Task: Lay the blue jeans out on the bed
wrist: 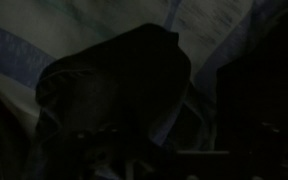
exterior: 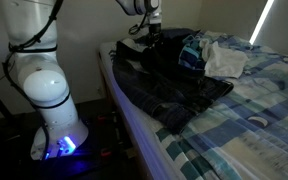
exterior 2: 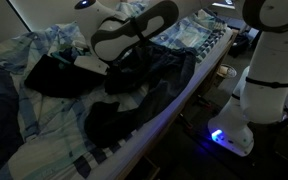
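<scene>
Wrist view: almost black; a dark fabric mound (wrist: 114, 85) fills the middle over the plaid sheet (wrist: 234, 25), its edges lost in shadow.
Blue jeans (exterior: 174, 85): crumpled in a dark heap near the sheet's left edge; folds and legs are hard to separate in both exterior views (exterior 2: 134, 95).
Gripper (exterior: 151, 38): low at the heap's far end, fingertips merging with the cloth.
Jaws: apart or clamped, cannot tell; too dark.
White cloth (exterior: 224, 62): just right of the jeans.

Exterior views share the bed (exterior: 269, 100) (exterior 2: 44, 125); wrist view sits close.
</scene>
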`<state>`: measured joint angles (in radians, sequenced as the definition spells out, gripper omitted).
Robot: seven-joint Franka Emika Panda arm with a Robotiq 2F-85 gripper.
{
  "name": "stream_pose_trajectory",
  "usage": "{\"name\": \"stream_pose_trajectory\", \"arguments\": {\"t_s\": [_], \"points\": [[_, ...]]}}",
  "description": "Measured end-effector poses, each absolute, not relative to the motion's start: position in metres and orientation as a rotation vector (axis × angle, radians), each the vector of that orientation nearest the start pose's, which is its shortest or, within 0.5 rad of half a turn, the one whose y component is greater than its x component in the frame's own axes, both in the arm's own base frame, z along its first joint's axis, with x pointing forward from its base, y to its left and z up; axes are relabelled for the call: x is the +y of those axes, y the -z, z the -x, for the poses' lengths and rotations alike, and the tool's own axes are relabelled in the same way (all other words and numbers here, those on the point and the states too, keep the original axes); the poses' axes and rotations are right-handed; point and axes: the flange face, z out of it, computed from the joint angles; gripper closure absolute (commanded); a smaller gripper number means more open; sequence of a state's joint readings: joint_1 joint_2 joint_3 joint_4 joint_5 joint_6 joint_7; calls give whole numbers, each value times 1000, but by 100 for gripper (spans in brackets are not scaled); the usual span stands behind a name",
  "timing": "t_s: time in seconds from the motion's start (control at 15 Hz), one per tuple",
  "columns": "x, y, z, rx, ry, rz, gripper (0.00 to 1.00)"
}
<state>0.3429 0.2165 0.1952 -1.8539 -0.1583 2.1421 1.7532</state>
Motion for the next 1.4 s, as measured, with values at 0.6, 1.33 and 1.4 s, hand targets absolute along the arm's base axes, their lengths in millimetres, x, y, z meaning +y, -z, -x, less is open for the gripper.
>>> {"name": "stream_pose_trajectory", "arguments": {"t_s": [0.6, 1.33, 1.4], "points": [[213, -434, -575, 1921, 150, 2400, 0], [141, -412, -557, 2176, 74, 2262, 0], [136, -410, -553, 2193, 63, 2255, 0]]}}
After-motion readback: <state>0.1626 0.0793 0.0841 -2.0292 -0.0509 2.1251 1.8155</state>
